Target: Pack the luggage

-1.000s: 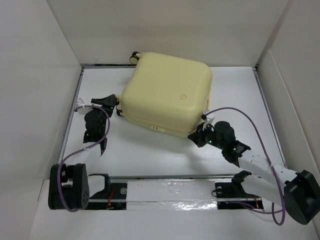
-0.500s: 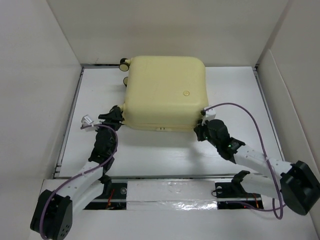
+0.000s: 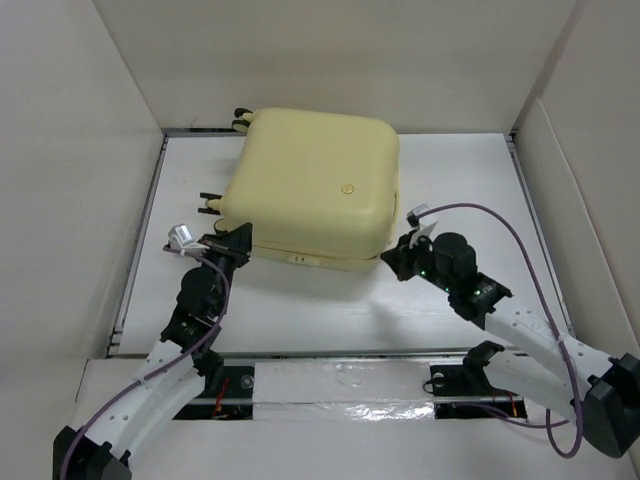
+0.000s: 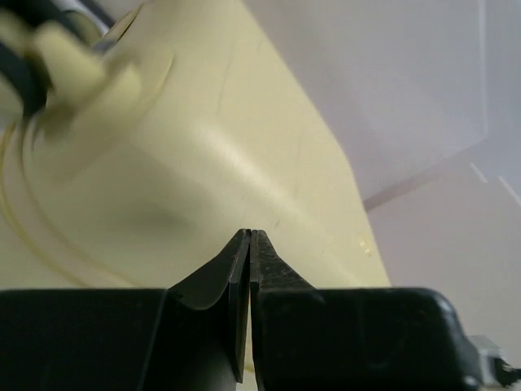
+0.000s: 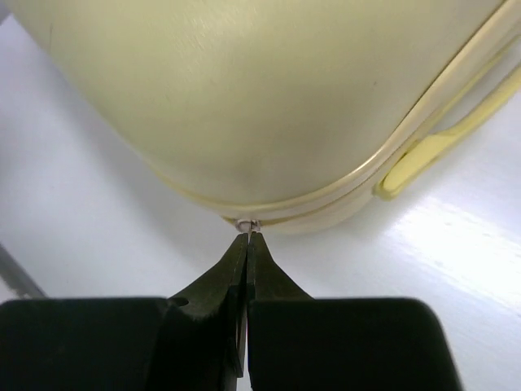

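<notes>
White table (image 3: 330,310) bears the closed luggage (image 3: 315,180), apparently lying flat.

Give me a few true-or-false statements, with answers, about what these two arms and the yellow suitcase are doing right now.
1. The luggage is shut. True.
2. It stands upright on its wheels. False: it lies flat on the table, with its round emblem facing up.
3. The left fingers are spread wide. False: they are pressed together.
4. The right fingers are closed, their tips at a small ring on the luggage's seam. True.
5. Both sets of fingers are at the luggage's far edge. False: they are at its near corners.
</notes>
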